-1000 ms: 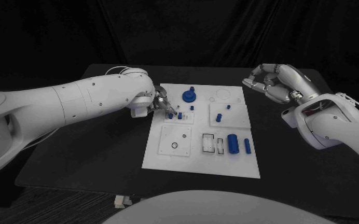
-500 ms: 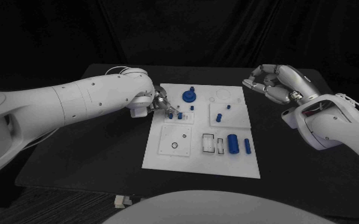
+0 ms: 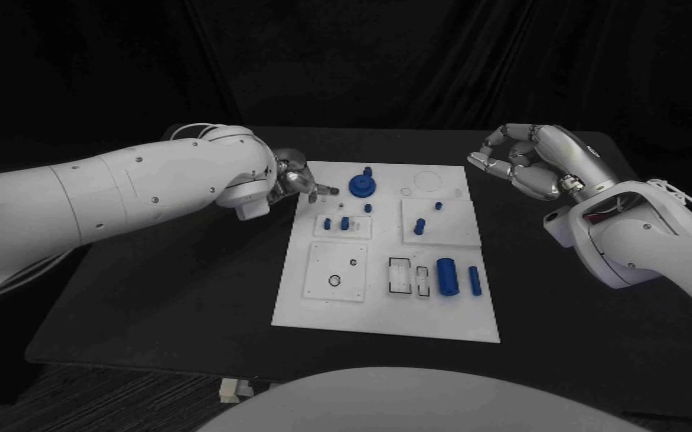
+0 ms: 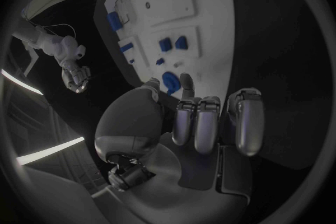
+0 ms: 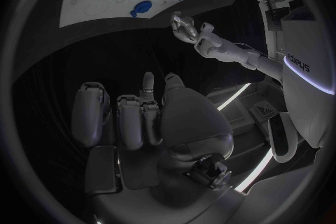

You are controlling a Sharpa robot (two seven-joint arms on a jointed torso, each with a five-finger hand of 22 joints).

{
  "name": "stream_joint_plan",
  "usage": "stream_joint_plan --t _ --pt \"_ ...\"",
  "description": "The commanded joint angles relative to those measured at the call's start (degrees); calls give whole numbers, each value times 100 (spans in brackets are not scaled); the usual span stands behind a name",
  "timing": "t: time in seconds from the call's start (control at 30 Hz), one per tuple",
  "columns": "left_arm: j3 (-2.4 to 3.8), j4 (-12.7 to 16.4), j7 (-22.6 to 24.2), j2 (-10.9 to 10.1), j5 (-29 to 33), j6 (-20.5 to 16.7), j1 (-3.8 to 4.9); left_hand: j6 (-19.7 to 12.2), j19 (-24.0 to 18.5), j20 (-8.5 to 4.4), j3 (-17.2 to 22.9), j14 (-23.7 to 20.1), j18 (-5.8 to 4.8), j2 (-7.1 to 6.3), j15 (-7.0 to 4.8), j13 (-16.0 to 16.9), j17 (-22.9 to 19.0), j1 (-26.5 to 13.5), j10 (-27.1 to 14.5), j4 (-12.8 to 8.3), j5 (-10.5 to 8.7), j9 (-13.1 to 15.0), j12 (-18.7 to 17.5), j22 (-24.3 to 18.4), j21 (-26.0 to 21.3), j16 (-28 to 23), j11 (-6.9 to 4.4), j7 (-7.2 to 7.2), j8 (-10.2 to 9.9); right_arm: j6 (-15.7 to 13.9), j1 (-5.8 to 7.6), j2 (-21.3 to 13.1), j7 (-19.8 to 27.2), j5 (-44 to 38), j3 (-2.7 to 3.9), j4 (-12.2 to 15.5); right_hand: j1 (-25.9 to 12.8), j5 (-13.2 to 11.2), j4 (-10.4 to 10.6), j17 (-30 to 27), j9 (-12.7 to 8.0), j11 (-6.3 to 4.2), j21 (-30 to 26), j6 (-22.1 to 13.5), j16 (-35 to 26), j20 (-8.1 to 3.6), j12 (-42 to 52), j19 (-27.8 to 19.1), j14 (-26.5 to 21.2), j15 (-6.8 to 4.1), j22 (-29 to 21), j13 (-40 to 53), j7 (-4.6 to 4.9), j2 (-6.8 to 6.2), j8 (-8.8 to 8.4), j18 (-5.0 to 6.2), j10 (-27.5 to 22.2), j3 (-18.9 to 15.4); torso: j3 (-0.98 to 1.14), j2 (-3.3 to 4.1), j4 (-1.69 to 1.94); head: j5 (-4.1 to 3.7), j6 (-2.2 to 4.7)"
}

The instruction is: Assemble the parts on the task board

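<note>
L silver hand (image 3: 296, 180) fingers curled, holding nothing, beside white task board (image 3: 335, 307) | R silver hand (image 3: 526, 160) curled, empty, apart | tip: align over round blue gear part (image 3: 361, 186) before closing

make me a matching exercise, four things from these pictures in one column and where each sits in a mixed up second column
Things
1. left hand
2. right hand
3. large round blue part with a knob
4. fat blue cylinder part

Places
A. lying on the near right part of the white task board
B. over the black table, off the board's far right corner
C. at the board's far left edge
D. on the board's far part, just right of the left hand's fingers

Pairs: 1-C, 2-B, 3-D, 4-A
</note>
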Motion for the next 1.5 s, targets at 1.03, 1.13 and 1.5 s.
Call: stream_joint_plan --t 1.03,1.13,1.5 --pt "12 -547 3557 680 -4631 -1607 -342 -281 -447 91 1114 -66 280 -812 134 -5966 297 3104 -4503 -767 1165 -5061 -6890 778 -1438 -416 313 -447 -2459 -8 -33 63 -8 -33 4 55 61 28 -4 742 -17 -40 5 20 -10 -32 -18 18 447 -37 1035 1493 0 0 17 42 590 -43 1 4 -1 26 -1" --pt "13 -606 3488 738 -4639 -1580 -381 -229 -433 98 1150 -71 277 -800 148 -5921 277 3041 -4403 -801 1131 -5086 -6800 798 -1430 -409 330 -402 -2443 -5 -39 62 -6 -33 4 54 61 28 -4 742 -17 -40 5 20 -10 -32 -18 18 447 -37 1035 1493 0 0 17 42 590 -43 1 1 0 25 -1" --pt "13 -816 3437 904 -4647 -1612 -551 -114 -417 110 1242 -89 275 -742 164 -5879 218 2932 -4281 -822 1144 -5111 -6715 822 -1430 -410 350 -325 -2400 1 -51 56 -6 -33 4 47 63 29 -4 736 -20 -40 9 20 -13 -32 -18 20 446 -37 1036 1493 0 2 15 41 590 -44 -11 4 3 -6 -1"
